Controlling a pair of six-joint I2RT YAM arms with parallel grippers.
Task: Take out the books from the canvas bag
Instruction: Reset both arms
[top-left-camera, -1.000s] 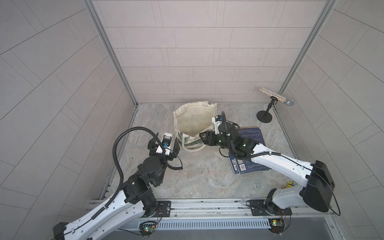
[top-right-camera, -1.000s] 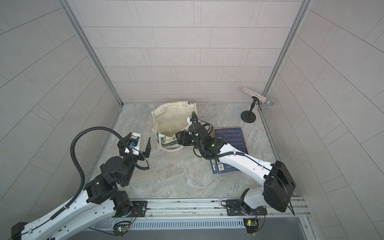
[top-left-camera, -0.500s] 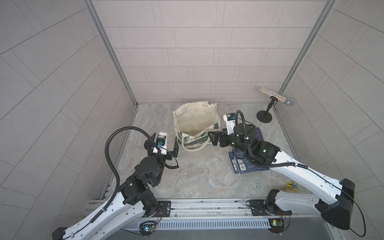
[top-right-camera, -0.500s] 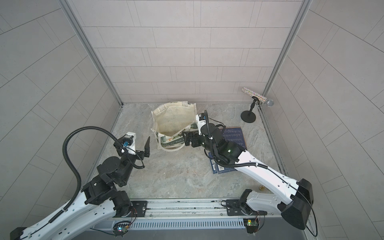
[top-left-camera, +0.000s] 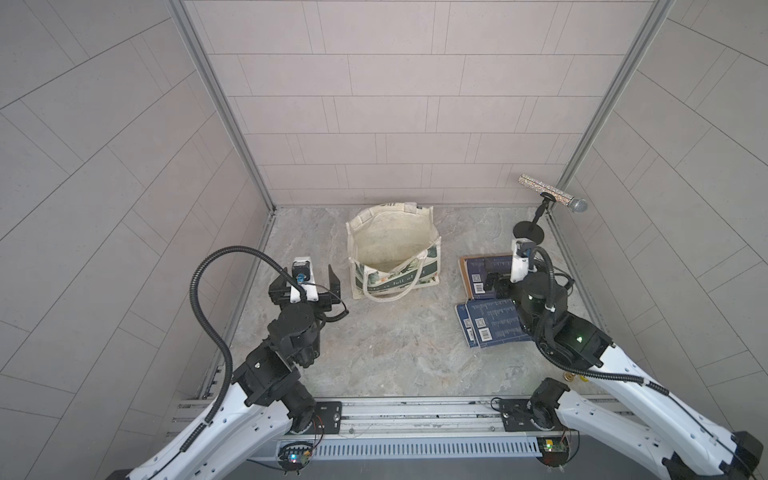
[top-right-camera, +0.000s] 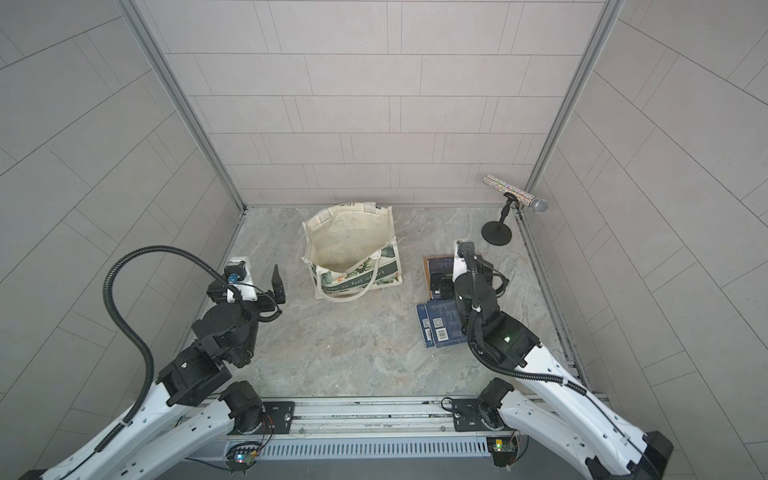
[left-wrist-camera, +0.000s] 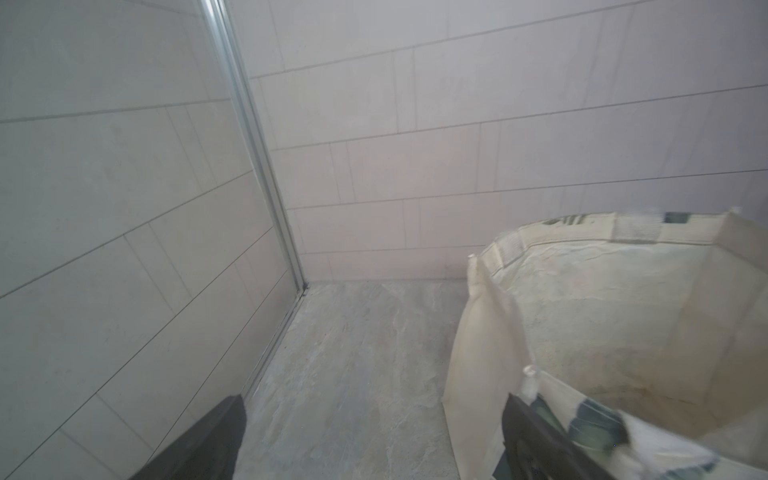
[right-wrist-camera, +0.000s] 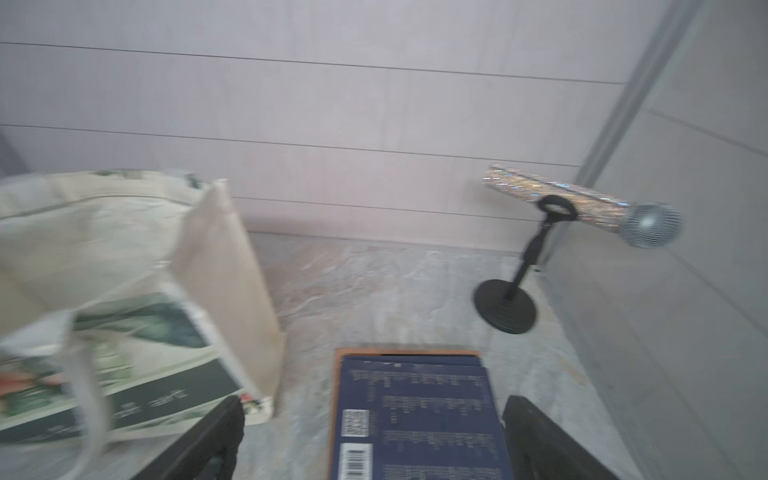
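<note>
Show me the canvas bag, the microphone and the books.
canvas bag (top-left-camera: 424, 274): in a top view, green printed side.
microphone (top-left-camera: 577, 205): in a top view, mesh head.
books (top-left-camera: 494, 328): in a top view, navy cover, nearer pile.

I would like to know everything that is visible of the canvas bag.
The canvas bag is cream cloth, with a dark green leafy print and lettering on its front side. It stands upright on the grey table, mouth wide open, and its inside looks empty. One long cream handle droops over the front onto the table.
</note>
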